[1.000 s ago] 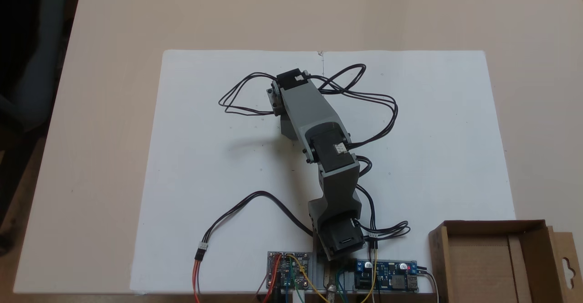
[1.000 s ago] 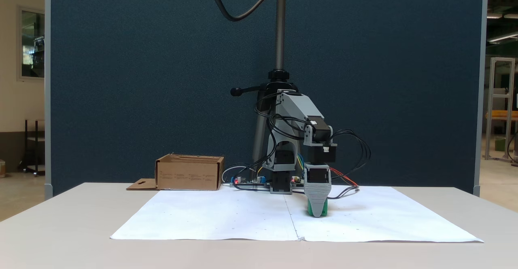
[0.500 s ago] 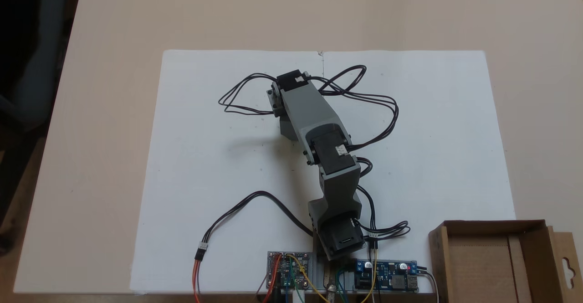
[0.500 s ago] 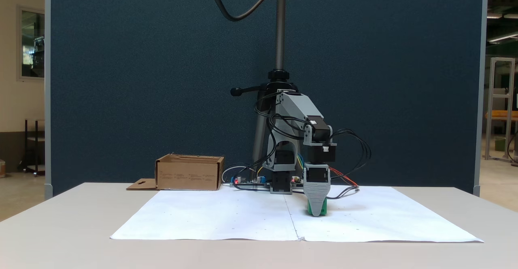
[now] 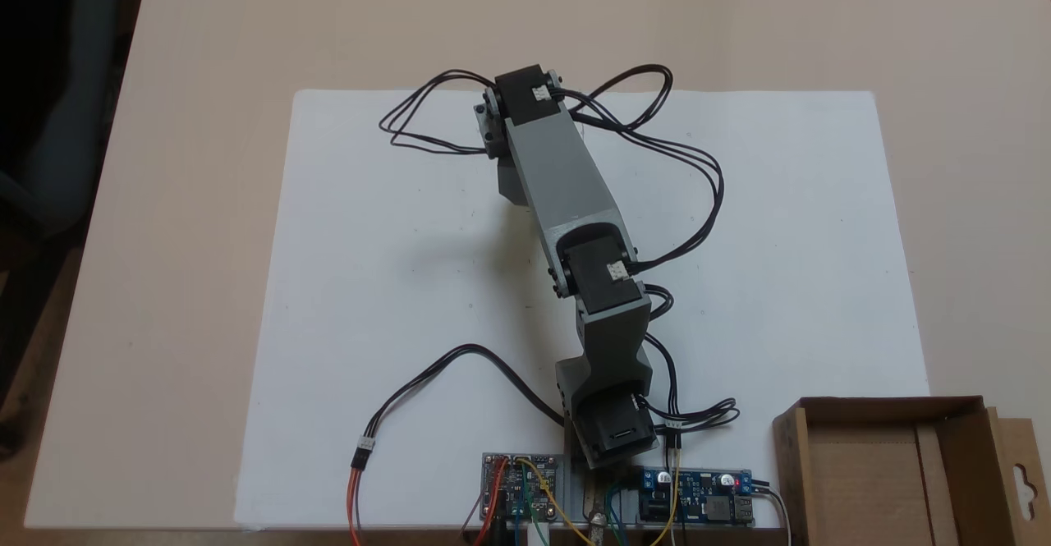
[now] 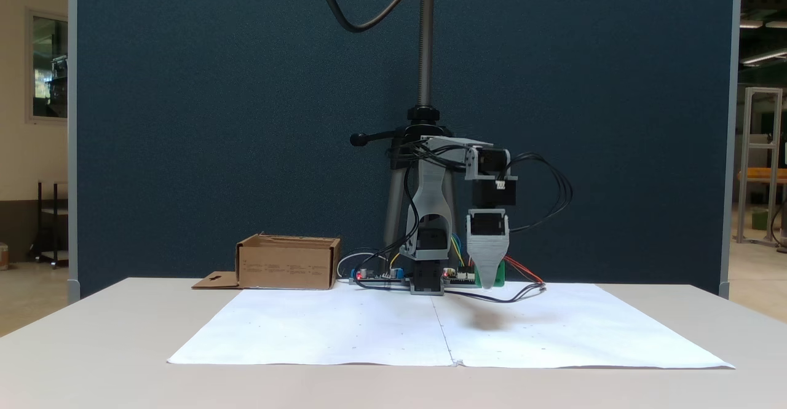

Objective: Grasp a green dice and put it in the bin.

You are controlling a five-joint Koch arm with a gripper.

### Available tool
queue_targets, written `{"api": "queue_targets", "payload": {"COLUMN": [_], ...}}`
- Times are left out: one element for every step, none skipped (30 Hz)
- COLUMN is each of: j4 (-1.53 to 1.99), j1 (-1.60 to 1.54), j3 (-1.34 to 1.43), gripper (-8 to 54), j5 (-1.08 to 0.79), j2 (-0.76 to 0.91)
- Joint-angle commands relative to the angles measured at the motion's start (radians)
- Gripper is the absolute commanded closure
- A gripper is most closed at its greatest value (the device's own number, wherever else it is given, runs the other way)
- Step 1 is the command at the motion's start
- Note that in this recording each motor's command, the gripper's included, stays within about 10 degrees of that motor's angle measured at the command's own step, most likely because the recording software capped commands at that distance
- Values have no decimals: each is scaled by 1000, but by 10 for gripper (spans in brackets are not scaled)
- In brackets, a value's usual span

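Table (image 6: 123,347) spreads widest beneath me, with white paper (image 5: 369,283) laid flat across its middle. Taking that paper as my mark: my grey arm (image 5: 566,193) reaches out over it from the base at its near edge in the top-down fixed view. Beside the paper's corner on that same base side sits the bin (image 5: 883,472), brown cardboard, open at the top, its flap (image 6: 215,281) lying on the table. My gripper (image 6: 489,283) hangs point-down above the paper, clear of it, a shadow on the sheet below. My fingers are clamped on the green dice (image 6: 500,273), which peeks out beside them, lifted off the paper.
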Motion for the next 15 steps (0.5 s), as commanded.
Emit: {"api": "queue_targets", "payload": {"j4": [100,123,146,167,189,209,244,276,291,330,350,370,416,428,436], "j1": [-6,-5,-5,-5,-5,-5,-3,0,0,2,2,5,14,20,43], "j3": [-121,-149,-172,-196,-221,-242,-288,-333,-357,-416,-446,-479,-549,-568,-578], "gripper": [336,336,336,336,336,336,336,336,336,336,336,336,336,336,336], "j5": [67,67,67,67,67,67,67,66,66,66,66,66,66,66,66], "j2": [49,49,49,48,48,48,46,44,44,43,41,38,37,37,35]}}
